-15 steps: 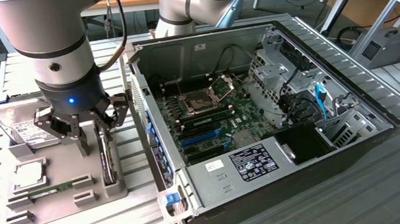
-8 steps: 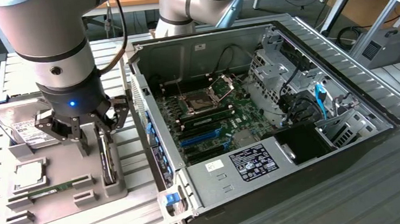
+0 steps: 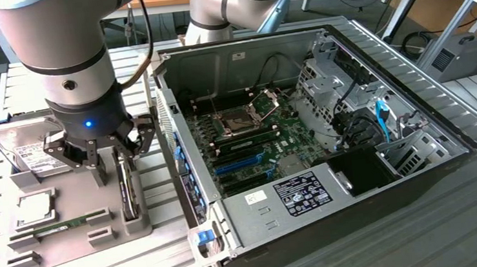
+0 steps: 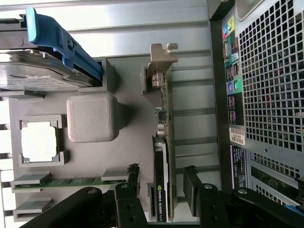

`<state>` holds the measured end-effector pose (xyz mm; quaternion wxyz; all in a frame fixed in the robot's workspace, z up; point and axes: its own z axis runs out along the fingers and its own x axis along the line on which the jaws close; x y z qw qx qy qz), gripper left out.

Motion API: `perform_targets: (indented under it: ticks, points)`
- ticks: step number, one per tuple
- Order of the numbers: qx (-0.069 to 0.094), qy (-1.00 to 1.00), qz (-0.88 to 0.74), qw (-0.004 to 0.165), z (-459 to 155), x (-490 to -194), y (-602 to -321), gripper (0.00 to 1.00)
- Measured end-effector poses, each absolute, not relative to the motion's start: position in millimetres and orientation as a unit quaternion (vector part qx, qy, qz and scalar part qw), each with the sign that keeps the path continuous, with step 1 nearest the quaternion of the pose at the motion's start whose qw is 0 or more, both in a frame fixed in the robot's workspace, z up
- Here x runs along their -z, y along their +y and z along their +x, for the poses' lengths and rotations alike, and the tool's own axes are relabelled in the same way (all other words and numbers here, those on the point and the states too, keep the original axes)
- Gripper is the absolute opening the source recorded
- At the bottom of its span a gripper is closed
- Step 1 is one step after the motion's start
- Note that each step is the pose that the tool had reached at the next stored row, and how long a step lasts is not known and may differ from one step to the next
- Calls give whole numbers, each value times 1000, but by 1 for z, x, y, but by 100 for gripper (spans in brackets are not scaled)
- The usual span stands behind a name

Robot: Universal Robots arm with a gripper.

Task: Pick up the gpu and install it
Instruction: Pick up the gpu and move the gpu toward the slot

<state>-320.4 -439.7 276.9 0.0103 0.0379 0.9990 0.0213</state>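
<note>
Jaws apart astride the edge-on gpu (image 4: 161, 180) in its grey holder (image 4: 128, 142), one end out of sight behind them.

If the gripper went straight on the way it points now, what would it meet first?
Probably the slim dark gpu card, standing on edge in the grey holder tray. The open gripper sits astride it, seemingly not touching, though depth is unclear.

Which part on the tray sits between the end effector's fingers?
The gpu, standing on edge, with the open end effector straddling it; the hard drive, CPU and memory stick sit off to the side.
</note>
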Motion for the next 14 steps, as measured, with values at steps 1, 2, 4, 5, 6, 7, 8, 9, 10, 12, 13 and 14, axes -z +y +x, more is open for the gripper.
perform_targets:
  ticks: [1, 2, 4, 5, 6, 7, 8, 9, 10, 12, 13, 14]
  points:
    - [-21, 999, 38, 10, -320, -277, -440, 50]
    - [-21, 999, 38, 10, -320, -277, -440, 50]
    - [-21, 999, 38, 10, -320, -276, -440, 50]
    - [-21, 999, 38, 10, -320, -275, -440, 50]
    - [-21, 999, 38, 10, -320, -274, -440, 50]
    - [-21, 999, 38, 10, -320, -274, -440, 50]
    - [-21, 999, 38, 10, -320, -273, -440, 50]
    - [-21, 999, 38, 10, -320, -272, -440, 50]
    - [-21, 999, 38, 10, -320, -271, -440, 50]
    - [-21, 999, 38, 10, -320, -269, -440, 50]
    - [-21, 999, 38, 10, -320, -268, -440, 50]
    - [-21, 999, 38, 10, -320, -267, -440, 50]
